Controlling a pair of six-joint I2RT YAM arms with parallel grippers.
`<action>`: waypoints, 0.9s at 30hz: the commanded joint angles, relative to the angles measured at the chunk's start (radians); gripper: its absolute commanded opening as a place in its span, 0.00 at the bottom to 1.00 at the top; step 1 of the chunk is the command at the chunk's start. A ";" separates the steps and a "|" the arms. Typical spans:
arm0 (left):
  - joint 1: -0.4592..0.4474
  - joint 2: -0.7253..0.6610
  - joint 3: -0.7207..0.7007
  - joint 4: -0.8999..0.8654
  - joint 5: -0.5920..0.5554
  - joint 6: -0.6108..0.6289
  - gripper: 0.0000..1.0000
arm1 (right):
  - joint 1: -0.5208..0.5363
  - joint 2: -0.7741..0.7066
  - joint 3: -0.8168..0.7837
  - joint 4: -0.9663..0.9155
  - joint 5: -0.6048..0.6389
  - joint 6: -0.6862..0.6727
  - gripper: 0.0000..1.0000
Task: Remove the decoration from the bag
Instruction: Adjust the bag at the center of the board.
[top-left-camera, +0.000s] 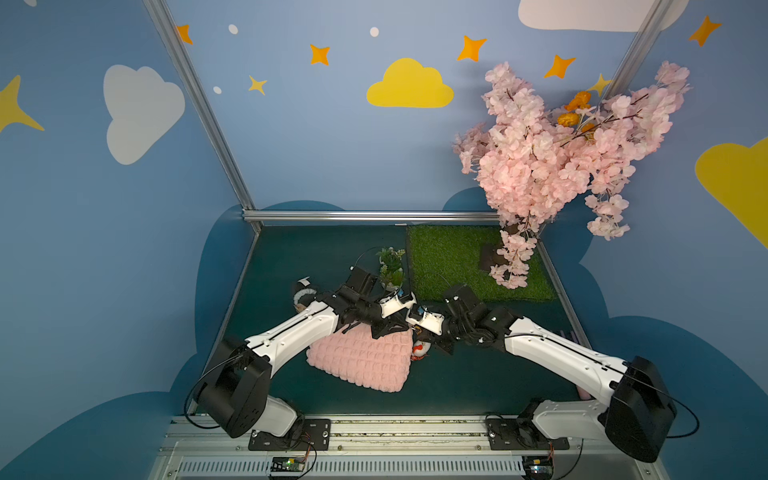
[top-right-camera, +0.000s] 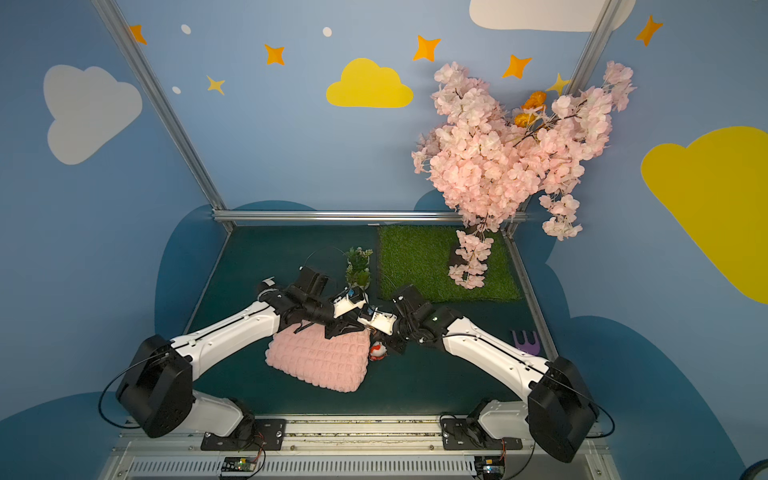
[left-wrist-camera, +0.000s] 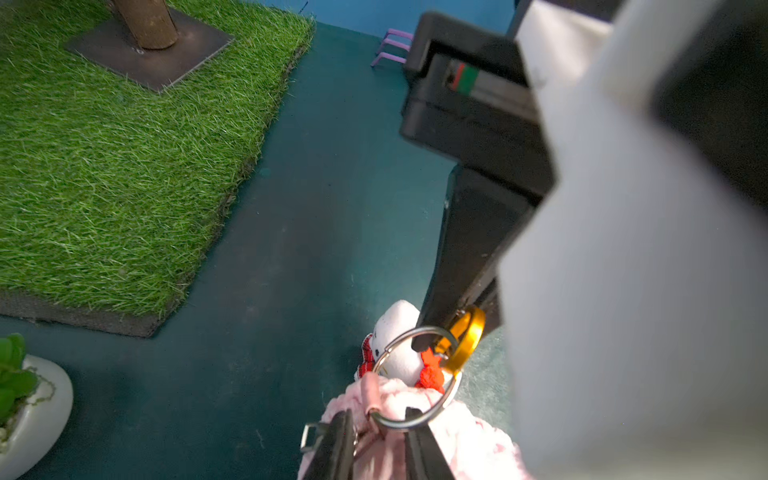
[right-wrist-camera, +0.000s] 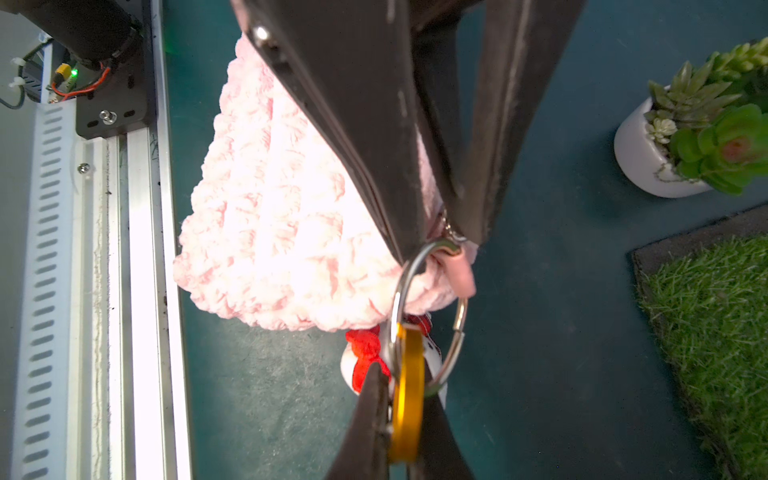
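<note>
Clamps the right gripper (right-wrist-camera: 403, 390) shut on the gold clip (right-wrist-camera: 409, 419), apparently hooked on the silver ring (right-wrist-camera: 462, 313), low over the dark green table (top-left-camera: 478, 382). Sets the left gripper (left-wrist-camera: 380, 415) at the ring's far side, jaws narrowly apart about the wire and the pink tab (left-wrist-camera: 370, 390) at the corner of the bag (top-left-camera: 361, 361); cannot tell whether gripping or merely bracketing. Finds the decoration (left-wrist-camera: 397, 340) lying on the table just beside that corner, beneath the ring, not yet free, with the ring threaded through the tab in both wrist views. Risks dragging the whole soft bag along on any pull at the clip, for want of a firm hold on the tab. Risks, too, sliding the clip round the wire instead of working the ring open or off. Could knock one gripper against the other, both crowded on one small ring. Could lose the ring's split from either wrist view behind the grippers themselves. Could snag the fluffy fabric on the wire. Leaves the potted succulent (right-wrist-camera: 640, 158) and the grass mat (right-wrist-camera: 715, 332) well apart, out of harm's way.
</note>
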 joint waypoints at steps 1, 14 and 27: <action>-0.046 -0.005 0.004 0.031 0.036 0.073 0.27 | -0.017 -0.013 0.061 0.071 -0.016 0.050 0.00; -0.054 -0.032 -0.038 0.103 0.020 0.100 0.42 | -0.042 -0.007 0.068 0.084 -0.025 0.078 0.00; -0.083 -0.097 -0.085 0.145 0.009 0.209 0.43 | -0.064 -0.029 0.072 0.095 -0.042 0.124 0.00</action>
